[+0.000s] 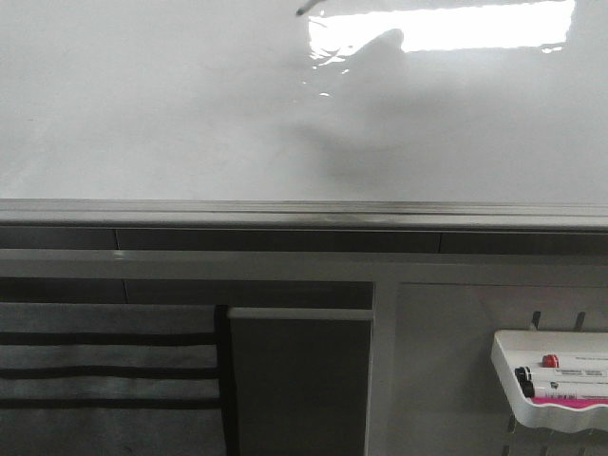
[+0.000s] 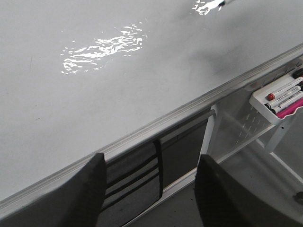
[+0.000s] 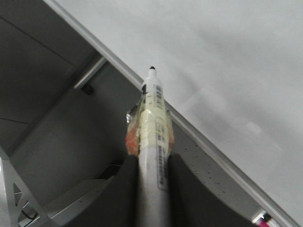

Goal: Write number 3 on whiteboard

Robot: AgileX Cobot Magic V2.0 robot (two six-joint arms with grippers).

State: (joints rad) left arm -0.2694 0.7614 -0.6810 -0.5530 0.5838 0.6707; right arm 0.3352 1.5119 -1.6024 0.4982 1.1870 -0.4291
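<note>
The whiteboard (image 1: 190, 104) is a large glossy white board with a grey metal rim; it fills the top of the front view and also shows in the left wrist view (image 2: 118, 85) and the right wrist view (image 3: 227, 61). I see no number 3 on it; its surface shows blank. My right gripper (image 3: 152, 165) is shut on a white marker (image 3: 152, 127) with a black tip, wrapped in yellowish tape. The tip sits above the board, off the surface. My left gripper (image 2: 149, 165) is open and empty below the board's rim.
A small white marker tray (image 1: 551, 375) with several markers hangs at the lower right, also in the left wrist view (image 2: 279, 97). A grey cloth with black stripes (image 1: 104, 375) hangs under the board's rim. The held marker's dark tip (image 1: 304, 10) shows at the board's top.
</note>
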